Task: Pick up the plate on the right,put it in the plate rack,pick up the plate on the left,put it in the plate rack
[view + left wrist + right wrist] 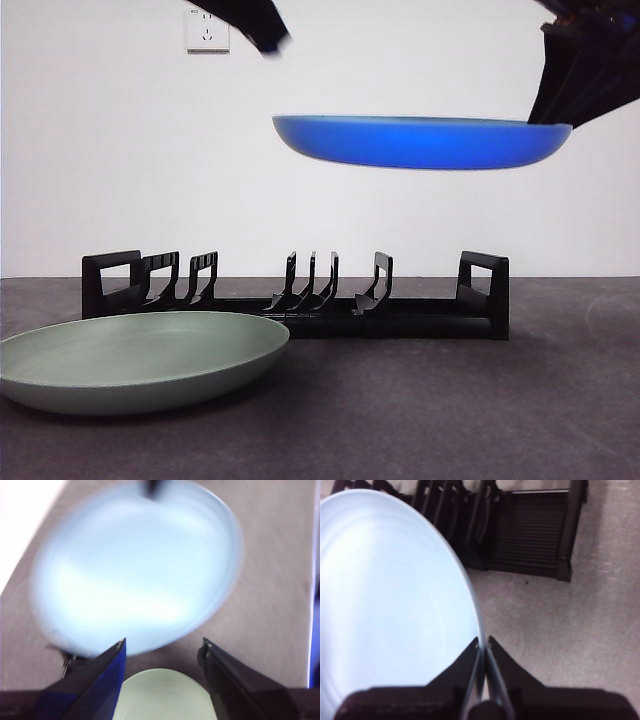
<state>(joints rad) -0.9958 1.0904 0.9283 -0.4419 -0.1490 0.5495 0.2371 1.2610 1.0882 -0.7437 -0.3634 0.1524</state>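
Note:
A blue plate [420, 142] hangs level in the air, high above the right half of the plate rack [300, 300]. My right gripper [483, 642] is shut on its rim and comes in from the upper right in the front view [550, 112]. The right wrist view shows the plate [390, 605] pale, with the rack [530, 530] beyond it. A green plate [140, 360] lies flat on the table in front of the rack's left end. My left gripper [162, 647] is open and holds nothing. It looks down on the blurred blue plate [135, 575] and the green plate [162, 695].
The dark table [480, 400] stretches to a white wall with a socket [207, 30]. The left arm shows only as a black tip [262, 35] at the top of the front view.

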